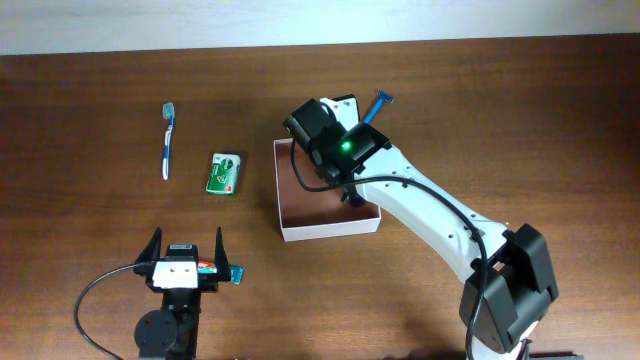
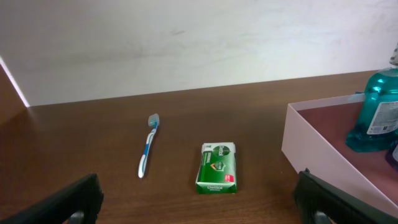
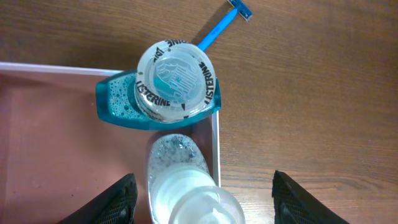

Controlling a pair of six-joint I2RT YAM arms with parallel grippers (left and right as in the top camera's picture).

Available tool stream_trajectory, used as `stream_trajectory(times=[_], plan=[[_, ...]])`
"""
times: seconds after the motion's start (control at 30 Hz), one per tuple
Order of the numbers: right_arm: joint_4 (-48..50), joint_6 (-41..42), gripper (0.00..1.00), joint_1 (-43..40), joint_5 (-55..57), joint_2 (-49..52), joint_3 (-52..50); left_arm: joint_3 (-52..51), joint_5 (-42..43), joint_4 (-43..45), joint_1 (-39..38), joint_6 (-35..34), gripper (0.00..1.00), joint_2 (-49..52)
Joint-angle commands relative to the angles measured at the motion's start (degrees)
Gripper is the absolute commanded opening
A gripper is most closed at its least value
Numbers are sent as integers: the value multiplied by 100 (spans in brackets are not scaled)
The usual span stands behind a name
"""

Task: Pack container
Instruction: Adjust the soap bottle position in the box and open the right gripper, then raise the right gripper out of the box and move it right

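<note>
The container (image 1: 320,231) sits flat near the middle of the table (image 1: 520,110), its open top facing straight up. It is square, so no side reads as the longer one. From above, its walls lie a little askew to the table's edge, and the near wall climbs slightly toward the right. The thin white walls frame a reddish-brown floor, and most of that floor is bare on the left side.

Two things stand upright in it, along its right wall. A teal mouthwash bottle (image 3: 177,78), its cap marked Listerine, is in the far right corner. A clear bottle (image 3: 186,186), foamy inside, stands just in front of it against the same wall.

The right gripper (image 3: 205,199) hangs directly over the clear bottle with its jaws spread. One finger is to each side of the bottle and a sliver of gap shows between finger and bottle, so it holds nothing.

A blue razor (image 1: 381,103) lies on the wood just beyond the container's far right corner, its handle pointing back toward that corner. A green packet (image 1: 225,172) lies to the left of the container and apart from it. A blue-and-white toothbrush (image 1: 168,140) lies farther left, roughly parallel to the packet.

The left gripper (image 1: 187,238) is raised at the near left of the table, well away from the container. Its jaws stand wide apart and empty, and it faces the packet and the toothbrush.
</note>
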Motion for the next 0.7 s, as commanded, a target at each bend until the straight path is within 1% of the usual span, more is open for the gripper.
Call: stream_trajectory(times=[0.0, 0.4, 0.53, 0.67], plan=[[-66, -59, 62, 0, -37, -232, 129, -2, -48, -39, -22, 114, 99, 2], [-435, -59, 62, 0, -332, -1309, 136, -2, -48, -42, -22, 114, 99, 2], [-568, -59, 68, -44, -286, -1631, 136, -2, -48, -39, -22, 114, 99, 2], [-638, -57, 75, -262, -289, -1860, 136, -2, -48, -39, -22, 114, 99, 2]])
